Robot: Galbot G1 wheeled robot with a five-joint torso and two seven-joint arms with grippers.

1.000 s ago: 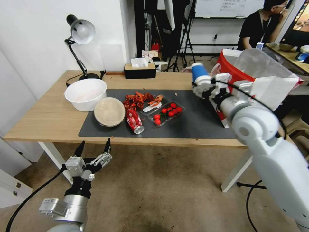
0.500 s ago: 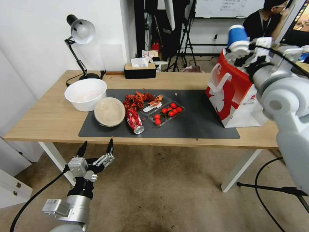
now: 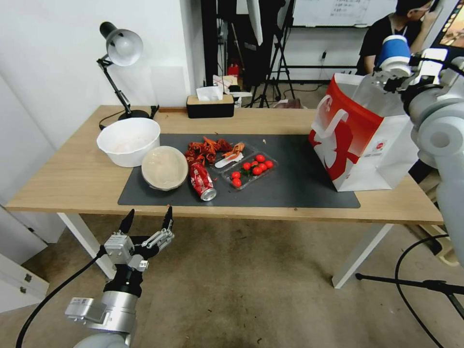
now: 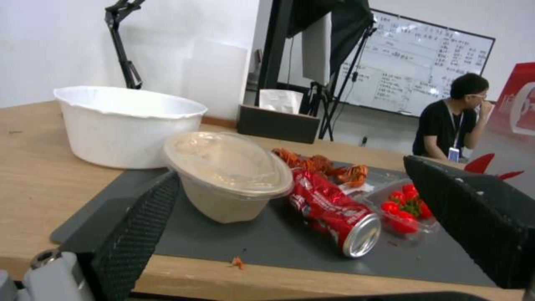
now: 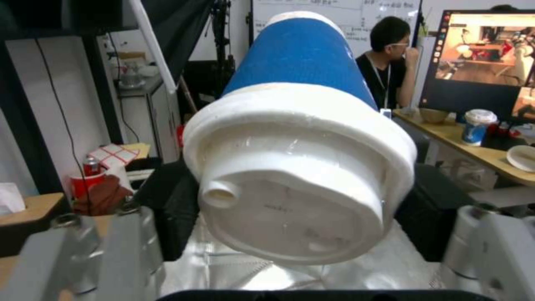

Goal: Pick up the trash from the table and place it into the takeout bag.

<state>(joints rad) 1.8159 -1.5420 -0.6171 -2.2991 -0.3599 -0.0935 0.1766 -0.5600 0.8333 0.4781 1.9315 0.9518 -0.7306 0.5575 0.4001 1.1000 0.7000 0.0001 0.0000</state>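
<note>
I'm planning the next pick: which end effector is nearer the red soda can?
Left. The left end effector hangs open just off the table's front edge below the red soda can; the right end effector holds the blue-white lidded cup above the takeout bag.

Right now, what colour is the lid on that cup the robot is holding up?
White, on a blue-sleeved lidded paper cup gripped by the right gripper; the right wrist view shows it best.

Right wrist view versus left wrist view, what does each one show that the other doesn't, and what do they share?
Right wrist view: the right gripper shut on the blue-white lidded cup, lid toward the camera, over the bag's silvery lining.
Left wrist view: the open left gripper at the table edge, facing the round beige bowl, red soda can and large white bowl.
Both: the whiteboard.
</note>
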